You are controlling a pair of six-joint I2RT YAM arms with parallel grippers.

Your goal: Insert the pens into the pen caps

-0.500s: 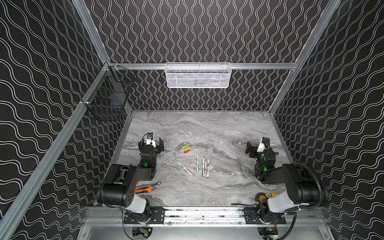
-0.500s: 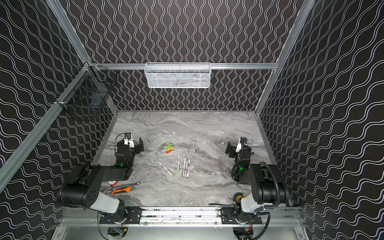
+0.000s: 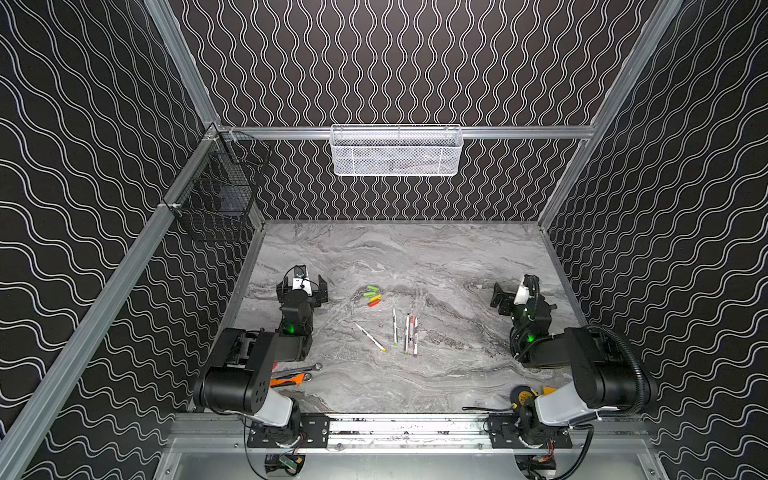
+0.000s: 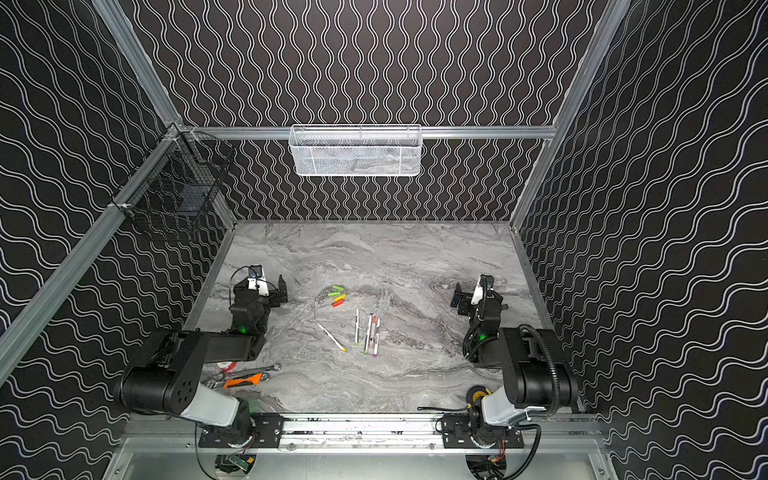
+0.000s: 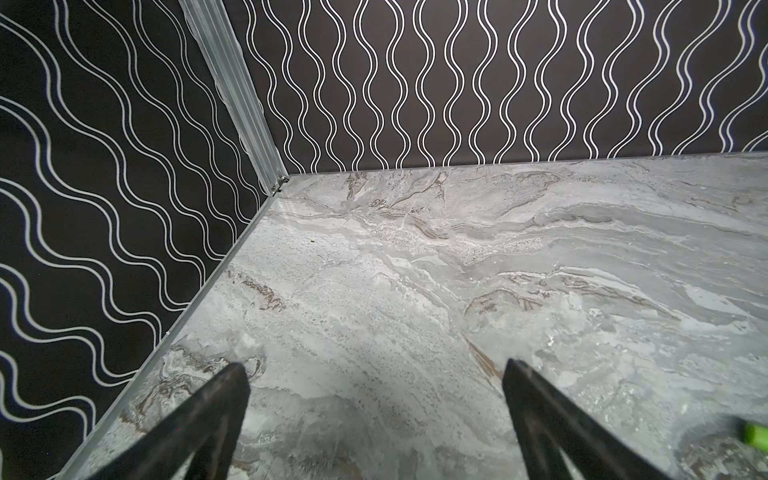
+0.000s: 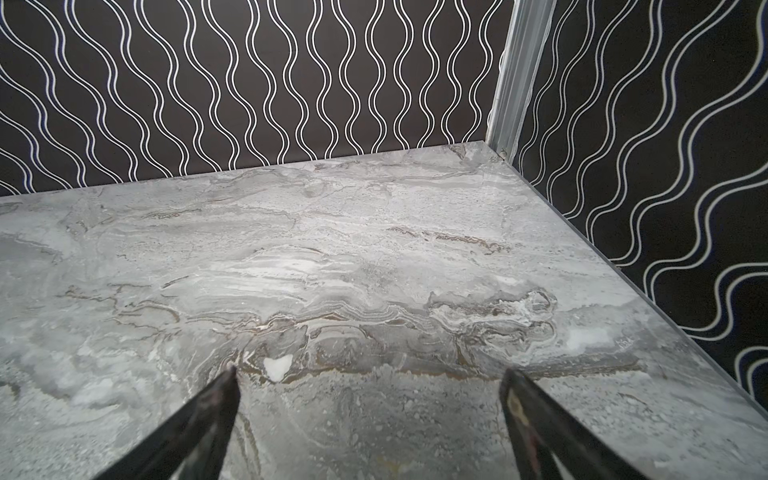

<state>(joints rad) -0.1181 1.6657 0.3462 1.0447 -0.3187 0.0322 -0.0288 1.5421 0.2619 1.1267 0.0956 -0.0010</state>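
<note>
Grey marbled surface forms the floor of a booth with black, wave-patterned walls. A white mesh basket hangs on the back rail and a black wire basket hangs on the left-hand rail near the back corner. Near the middle lie the pens: one slants off to the left with a yellow end, and the others run roughly parallel, three of them bunched close together. Just beyond them, toward the back wall, the pen caps sit in a tight cluster of two green, one yellow and one red, apart from the pens. Left of the caps the left gripper sits low over the surface, and the right gripper is well off to the right. In the wrist views each has its jaws spread wide over bare marble. A wrench and an orange-handled tool lie by the left arm's base.
</note>
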